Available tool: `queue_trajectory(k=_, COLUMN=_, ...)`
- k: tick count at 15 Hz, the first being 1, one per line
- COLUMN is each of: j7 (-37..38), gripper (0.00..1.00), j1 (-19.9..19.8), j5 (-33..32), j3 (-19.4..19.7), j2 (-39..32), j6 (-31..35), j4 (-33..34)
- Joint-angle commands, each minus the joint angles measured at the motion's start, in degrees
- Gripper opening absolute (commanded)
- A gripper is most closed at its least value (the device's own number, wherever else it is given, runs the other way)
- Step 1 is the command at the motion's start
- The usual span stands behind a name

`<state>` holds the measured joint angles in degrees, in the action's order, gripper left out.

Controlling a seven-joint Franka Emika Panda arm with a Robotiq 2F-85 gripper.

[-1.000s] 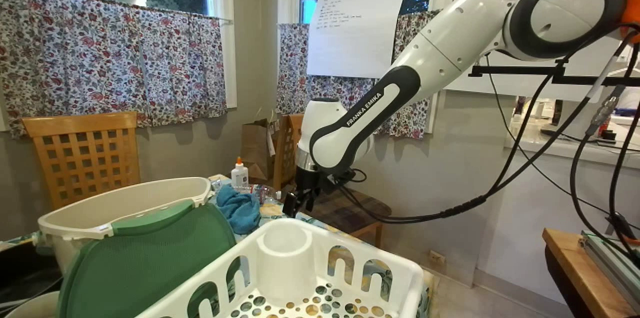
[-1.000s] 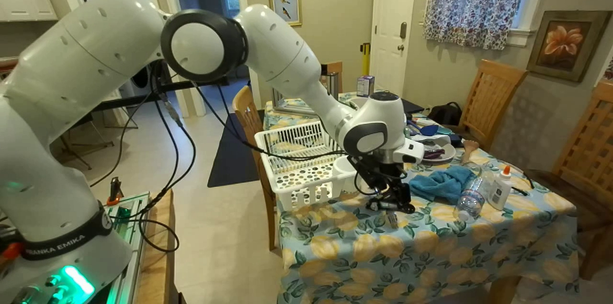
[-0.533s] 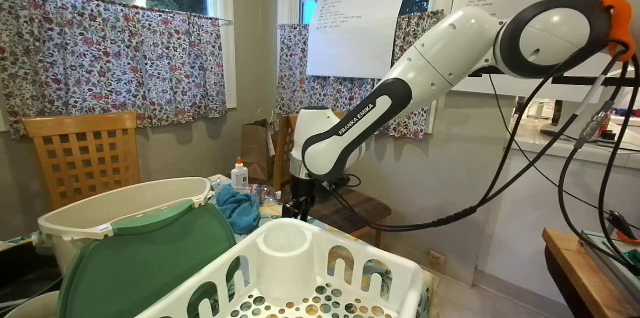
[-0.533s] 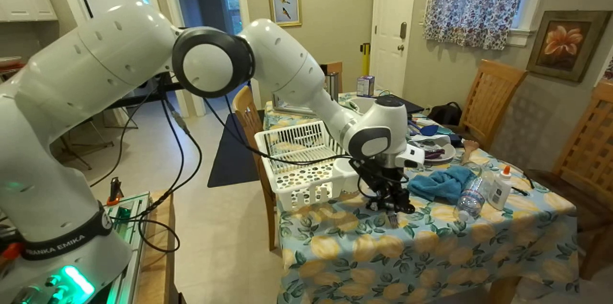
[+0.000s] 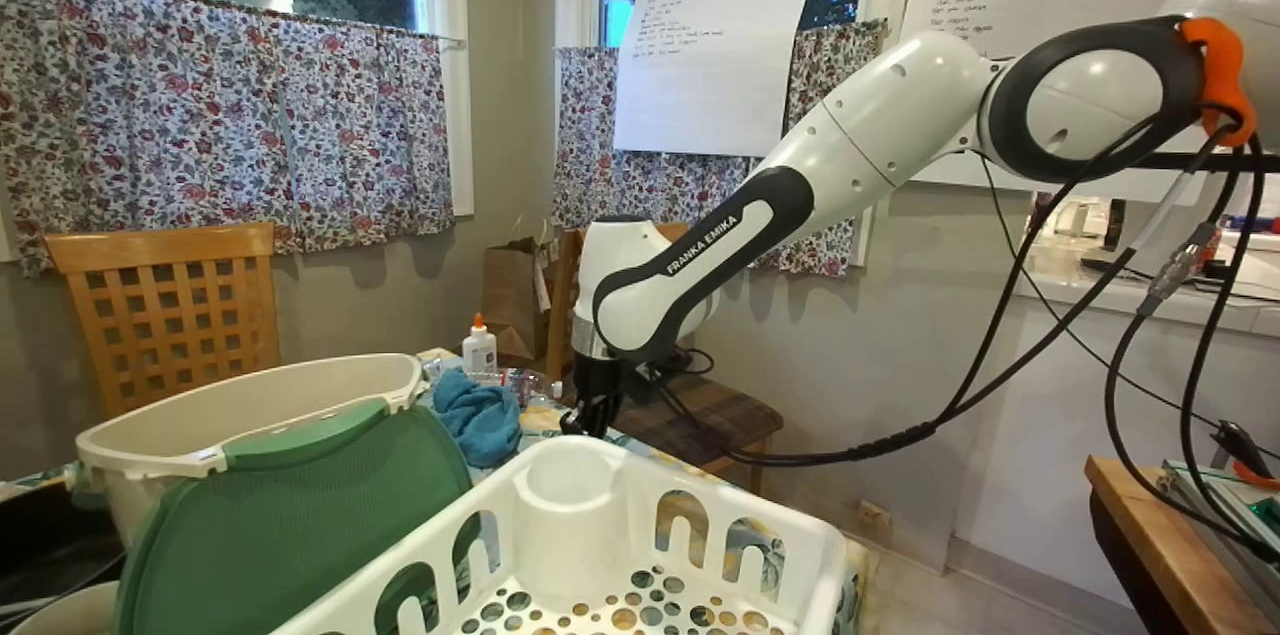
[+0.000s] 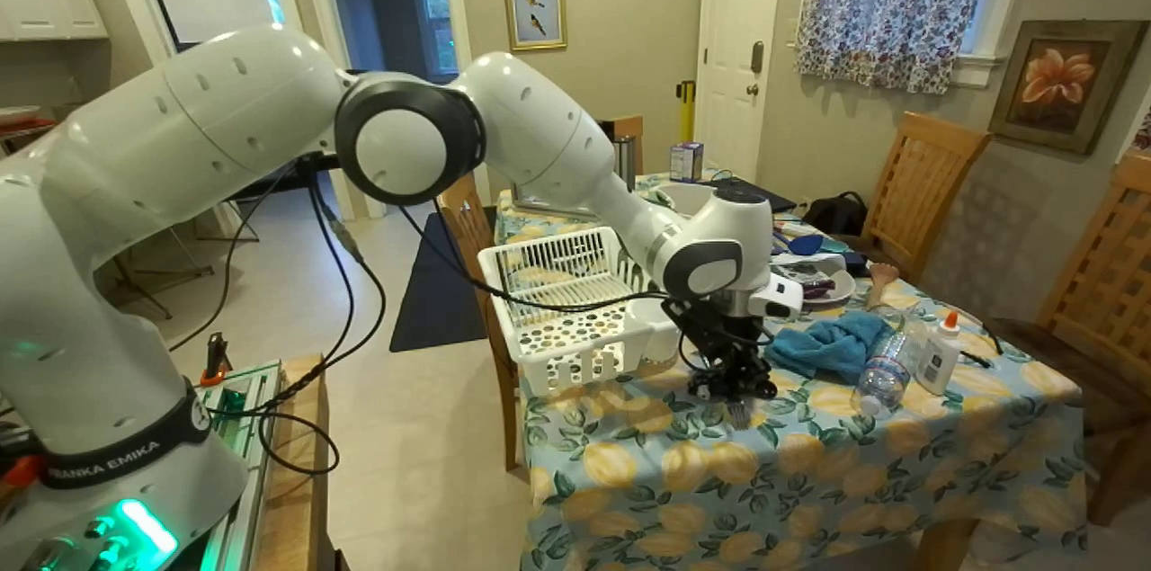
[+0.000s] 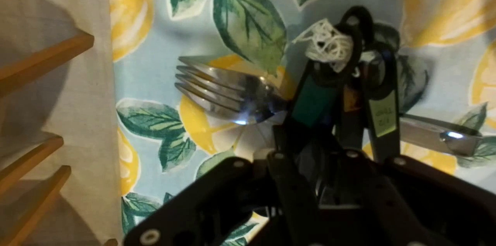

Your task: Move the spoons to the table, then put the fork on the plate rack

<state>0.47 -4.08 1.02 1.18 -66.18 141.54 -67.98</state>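
The spoons [image 7: 314,100] show in the wrist view as dark measuring-spoon handles with teal, orange and yellow-green labels, tied by white string. A steel fork [image 7: 228,89] lies on the table [image 6: 629,499]; its handle passes beneath them. My gripper [image 7: 312,139] is low over the tabletop, its jaws drawn in close around the spoons' handles. The wrist view is too dark there to show whether the pads press on them. In an exterior view, the fork's tines [image 6: 739,414] stick out below the gripper. The white plate rack [image 5: 800,520] stands near the gripper in both exterior views.
On the table are a teal cloth [image 6: 827,346], a clear plastic bottle [image 6: 886,378] and a glue bottle [image 6: 940,357]. A cream tub [image 5: 250,405] with a green cover [image 5: 310,515] sits beside the rack. The tablecloth's edge [image 7: 115,122] runs left of the fork.
The arm has come down a little, carrying the gripper lower and slightly sideways. The jaws have drawn in from wide apart to close together around the spoons. The fork looks unmoved.
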Motion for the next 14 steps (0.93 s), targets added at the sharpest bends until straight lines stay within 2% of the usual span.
queue_trajectory(k=1, j7=-0.95, gripper=0.48, j1=-0.13, j5=-0.07, j3=-0.28, j2=-2.62, j6=-2.28, j4=4.68)
queue_trajectory(k=2, j7=-1.06, gripper=0.36, j1=-0.18, j5=-0.04, j3=-0.34, j2=-2.97, j6=-2.42, j4=5.23)
queue_trajectory(k=3, j7=-1.11, gripper=0.13, j1=-0.24, j5=0.0, j3=-0.37, j2=-3.26, j6=-2.6, j4=5.65)
queue_trajectory(k=5, j7=-0.92, gripper=0.08, j1=-0.37, j5=0.21, j3=-0.44, j2=-3.75, j6=-2.87, j4=6.46)
queue_trajectory(k=6, j7=-0.86, gripper=0.0, j1=-0.46, j5=0.32, j3=-0.49, j2=-3.92, j6=-2.96, j4=6.86)
queue_trajectory(k=14, j7=2.35, gripper=0.01, j1=-1.67, j5=2.78, j3=-1.09, j2=-3.58, j6=-3.48, j4=9.59)
